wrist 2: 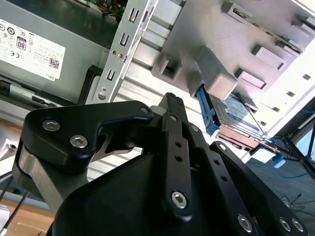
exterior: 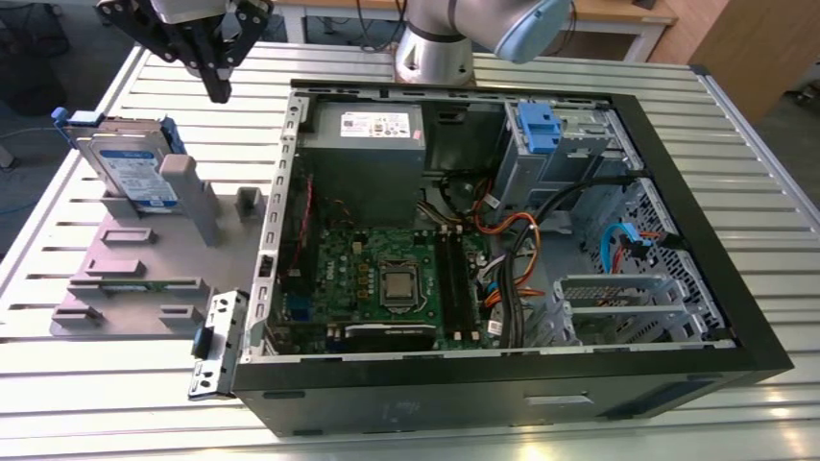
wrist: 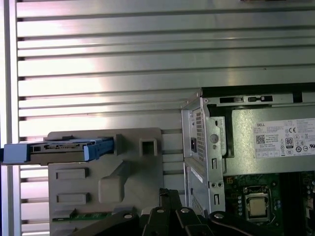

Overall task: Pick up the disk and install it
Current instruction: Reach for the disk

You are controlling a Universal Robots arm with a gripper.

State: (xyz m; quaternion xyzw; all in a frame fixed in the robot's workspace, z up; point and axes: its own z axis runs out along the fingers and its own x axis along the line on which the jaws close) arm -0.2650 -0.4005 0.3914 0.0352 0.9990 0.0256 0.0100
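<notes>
The disk point(exterior: 129, 171) is a silver drive with a white-and-blue label in a blue carrier. It stands on edge in a grey fixture point(exterior: 154, 259) at the exterior view's left, beside the open computer case point(exterior: 513, 240). My gripper point(exterior: 221, 88) hangs above the table behind the fixture, up and to the right of the disk and apart from it. Its black fingers are pressed together with nothing between them. In the first wrist view the disk point(wrist: 64, 150) shows edge-on, well off from the fingertips point(wrist: 170, 195). The second wrist view shows the disk point(wrist 2: 235, 112) beyond the fingers point(wrist 2: 173, 105).
Inside the case sit a grey power supply point(exterior: 369, 130), a motherboard point(exterior: 391, 279), cables, and a metal drive cage with a blue latch point(exterior: 539, 125). The arm's base point(exterior: 433, 58) stands behind the case. The slatted metal table point(exterior: 731, 144) extends around everything.
</notes>
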